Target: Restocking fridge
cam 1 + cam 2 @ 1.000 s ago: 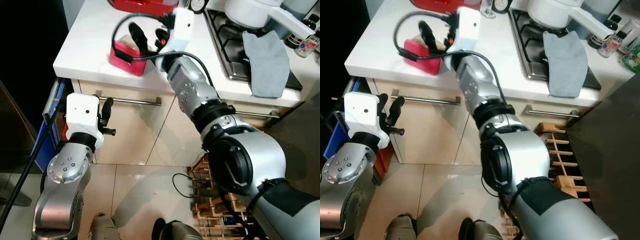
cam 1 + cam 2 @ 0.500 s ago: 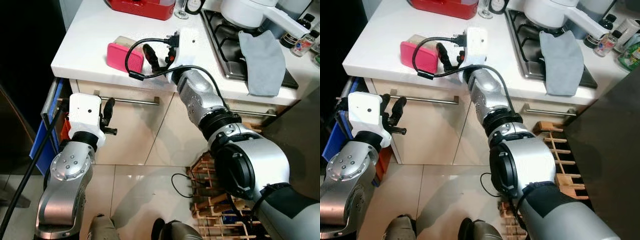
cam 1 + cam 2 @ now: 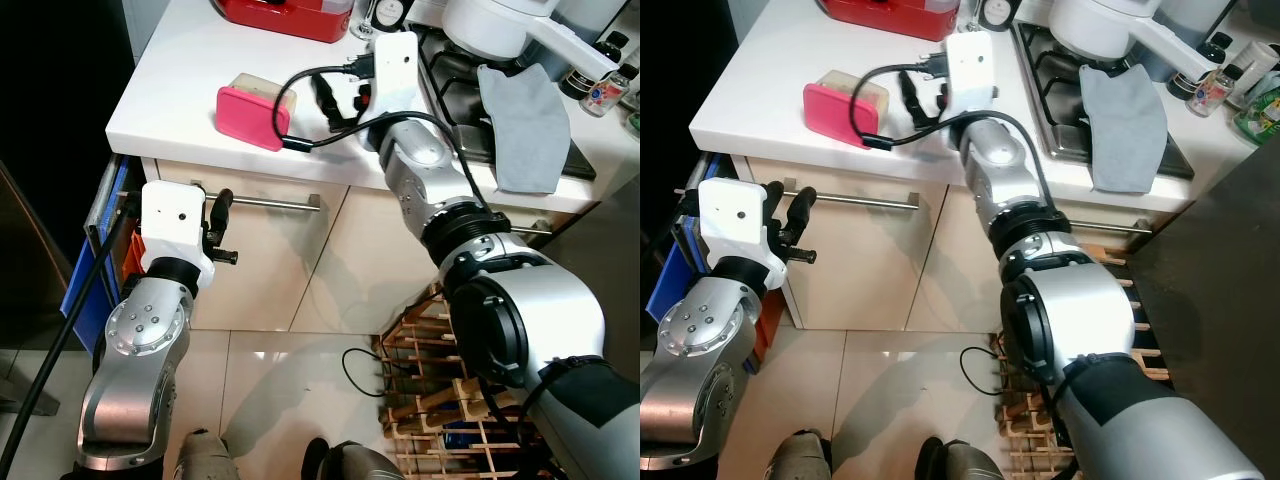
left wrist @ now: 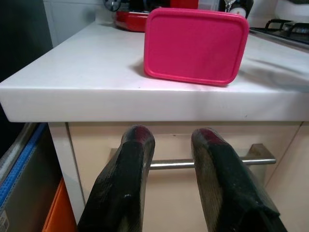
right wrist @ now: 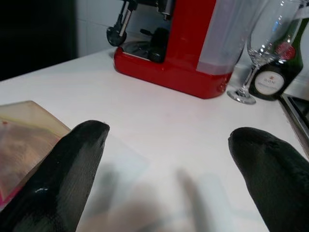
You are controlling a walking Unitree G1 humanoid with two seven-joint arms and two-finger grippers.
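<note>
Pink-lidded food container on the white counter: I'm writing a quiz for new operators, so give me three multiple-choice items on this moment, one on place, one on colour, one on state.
1. Where does the pink-lidded plastic food container sit?
A. On the white counter, near its front edge
B. On the gas hob
C. On the floor

2. What colour is the coffee machine at the back of the counter?
A. Blue
B. Red
C. Green

3. How do the right tool fingers stand?
A. Shut on the container
B. Shut on a glass
C. Open, holding nothing

Answers:
1. A: both eye views show it on the white counter, above the drawer handle.
2. B: its body shows red in the right wrist view.
3. C: the two black fingers stand wide apart with bare counter between them.
</note>
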